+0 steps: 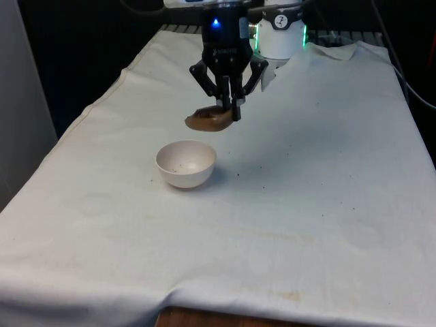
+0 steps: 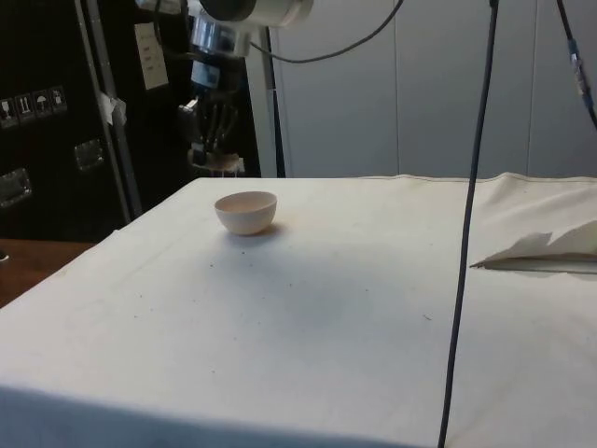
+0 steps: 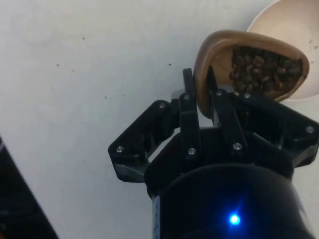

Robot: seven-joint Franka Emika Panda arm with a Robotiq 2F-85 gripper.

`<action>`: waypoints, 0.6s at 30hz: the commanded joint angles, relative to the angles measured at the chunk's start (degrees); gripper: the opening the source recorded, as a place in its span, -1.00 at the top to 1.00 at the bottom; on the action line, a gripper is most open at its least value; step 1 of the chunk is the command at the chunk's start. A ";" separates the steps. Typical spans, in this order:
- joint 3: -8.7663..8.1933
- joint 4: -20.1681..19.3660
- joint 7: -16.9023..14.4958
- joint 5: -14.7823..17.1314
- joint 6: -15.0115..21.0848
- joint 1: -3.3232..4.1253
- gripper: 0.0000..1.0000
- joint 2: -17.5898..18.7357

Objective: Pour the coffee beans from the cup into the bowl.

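My black gripper point(image 1: 229, 107) is shut on the rim of a brown cup point(image 1: 208, 120) and holds it in the air, above the bowl and just right of it in the front view. In the wrist view the cup point(image 3: 249, 67) holds dark coffee beans point(image 3: 264, 68), and one finger is inside its rim, the other outside. A cream bowl point(image 1: 185, 163) stands on the white cloth below, on the front view's left of centre. In the side view the bowl point(image 2: 246, 211) sits near the table's far left, with the gripper point(image 2: 216, 157) hanging above and to the left of it. A part of the bowl's rim point(image 3: 284, 15) shows past the cup.
A white cloth point(image 1: 306, 204) covers the whole table, with small dark specks scattered around the bowl. A black cable point(image 2: 471, 215) hangs down across the side view. The cloth is bunched into a fold point(image 2: 546, 250) at the side view's right.
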 commanded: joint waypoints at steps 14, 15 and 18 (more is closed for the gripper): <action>-1.66 -0.06 -12.66 14.32 -1.03 -1.03 0.97 0.06; -1.89 -0.06 -13.41 15.07 -1.26 -1.03 0.97 0.00; -2.52 -0.06 -15.47 17.25 -1.83 -1.09 0.97 -0.06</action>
